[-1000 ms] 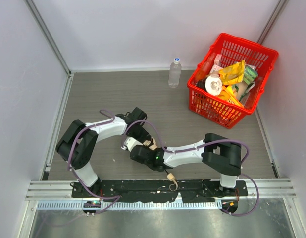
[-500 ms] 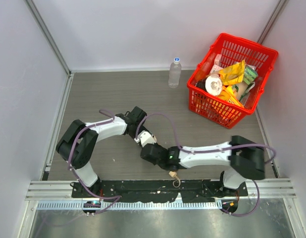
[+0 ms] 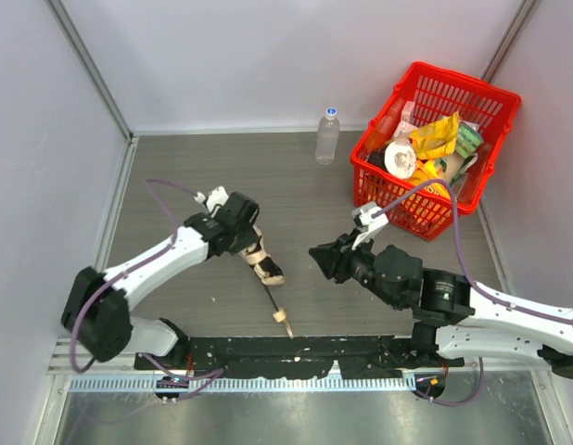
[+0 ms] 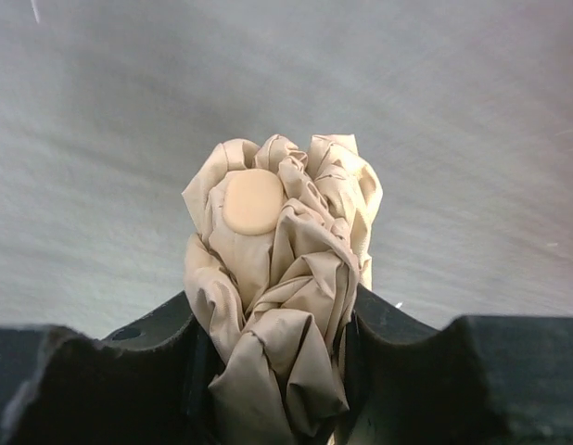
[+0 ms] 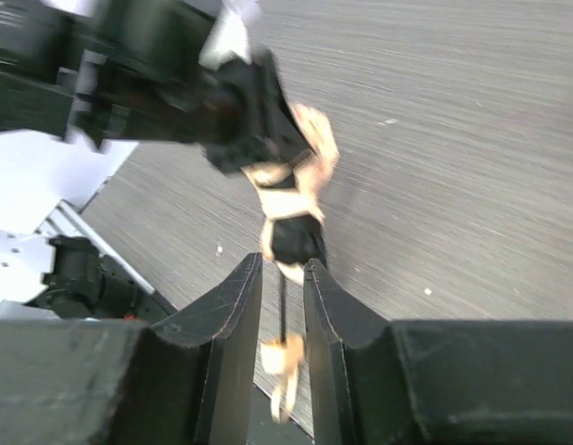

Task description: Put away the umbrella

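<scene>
The umbrella (image 3: 265,266) is held up off the table by my left gripper, over the near middle: a pale beige bunched fabric end, a thin black shaft and a small beige handle (image 3: 283,318) pointing to the front edge. My left gripper (image 3: 250,247) is shut on the bunched fabric (image 4: 277,269), which fills the space between its jaws in the left wrist view (image 4: 273,306). My right gripper (image 3: 321,260) hangs to the right of the umbrella, apart from it. In the right wrist view (image 5: 282,261) its jaws stand a narrow gap apart and hold nothing; the umbrella (image 5: 300,158) shows blurred beyond them.
A red basket (image 3: 412,221) full of packets and other items stands at the back right. A clear water bottle (image 3: 327,135) stands upright to its left by the back wall. Walls close the table at the left, back and right.
My right gripper has pulled back to the right, away from the umbrella. My left gripper has swung left with the fabric end. The shaft and handle now are exposed.
</scene>
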{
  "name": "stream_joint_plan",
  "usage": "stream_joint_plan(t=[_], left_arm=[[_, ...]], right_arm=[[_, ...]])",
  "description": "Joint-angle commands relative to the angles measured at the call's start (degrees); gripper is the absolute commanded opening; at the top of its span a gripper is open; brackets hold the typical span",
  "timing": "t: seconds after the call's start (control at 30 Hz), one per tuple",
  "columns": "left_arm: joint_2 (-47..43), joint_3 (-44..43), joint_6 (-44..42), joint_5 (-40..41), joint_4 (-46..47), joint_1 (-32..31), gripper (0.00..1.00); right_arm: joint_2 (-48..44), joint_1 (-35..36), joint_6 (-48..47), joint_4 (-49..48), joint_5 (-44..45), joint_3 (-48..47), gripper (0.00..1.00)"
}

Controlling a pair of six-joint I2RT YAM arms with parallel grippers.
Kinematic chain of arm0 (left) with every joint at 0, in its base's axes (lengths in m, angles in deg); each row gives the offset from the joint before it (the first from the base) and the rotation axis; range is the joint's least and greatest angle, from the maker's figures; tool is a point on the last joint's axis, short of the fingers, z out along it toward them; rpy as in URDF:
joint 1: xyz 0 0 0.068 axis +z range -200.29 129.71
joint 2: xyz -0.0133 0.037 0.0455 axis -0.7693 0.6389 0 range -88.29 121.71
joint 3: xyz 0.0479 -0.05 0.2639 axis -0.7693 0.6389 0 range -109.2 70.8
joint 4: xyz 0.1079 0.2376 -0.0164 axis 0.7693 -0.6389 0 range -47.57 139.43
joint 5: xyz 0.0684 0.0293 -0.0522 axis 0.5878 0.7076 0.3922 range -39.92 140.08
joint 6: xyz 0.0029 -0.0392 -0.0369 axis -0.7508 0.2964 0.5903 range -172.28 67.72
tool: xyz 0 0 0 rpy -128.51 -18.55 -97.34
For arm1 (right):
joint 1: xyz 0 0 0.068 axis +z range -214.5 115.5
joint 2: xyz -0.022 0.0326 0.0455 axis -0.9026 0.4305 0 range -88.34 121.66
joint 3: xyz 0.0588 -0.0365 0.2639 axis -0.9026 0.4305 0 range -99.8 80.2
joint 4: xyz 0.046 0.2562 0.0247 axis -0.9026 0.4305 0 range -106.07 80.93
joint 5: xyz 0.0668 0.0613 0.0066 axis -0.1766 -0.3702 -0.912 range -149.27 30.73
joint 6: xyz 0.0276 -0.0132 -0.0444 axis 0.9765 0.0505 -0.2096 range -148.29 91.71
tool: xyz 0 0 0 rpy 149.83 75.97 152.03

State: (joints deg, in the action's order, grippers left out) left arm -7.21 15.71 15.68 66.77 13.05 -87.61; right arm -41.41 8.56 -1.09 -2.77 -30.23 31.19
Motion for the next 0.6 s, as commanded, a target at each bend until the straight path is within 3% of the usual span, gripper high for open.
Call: stream_joint_plan(t=[0.0, 0.1, 0.2, 0.27, 0.43, 0.57], left_arm=[[-12.1, -2.6, -19.0, 18.8, 13.0, -2.9, 0.0], [-18.0, 0.6, -34.3, 26.5, 26.7, -6.9, 0.0], [-23.6, 13.6, -56.2, 25.3, 61.9, -11.4, 0.0], [-24.5, 19.6, -66.4, 22.0, 78.6, -13.4, 0.0], [-22.9, 25.9, -79.1, 15.9, 89.7, -19.0, 0.0], [-21.2, 36.3, -80.9, 21.3, 101.8, -25.7, 0.0]], right_arm=[[-5.6, -0.2, 3.2, 7.4, 6.7, 2.6, 0.31], [-8.2, -0.3, 3.8, 9.0, 9.1, 3.7, 0.31], [-9.8, -0.3, 3.8, 10.2, 9.8, 3.5, 0.31], [-9.9, -0.3, 3.7, 11.0, 10.0, 3.0, 0.31], [-10.0, -0.3, 4.2, 11.7, 10.7, 4.0, 0.31], [-9.9, -0.3, 4.4, 11.0, 10.9, 5.0, 0.31]])
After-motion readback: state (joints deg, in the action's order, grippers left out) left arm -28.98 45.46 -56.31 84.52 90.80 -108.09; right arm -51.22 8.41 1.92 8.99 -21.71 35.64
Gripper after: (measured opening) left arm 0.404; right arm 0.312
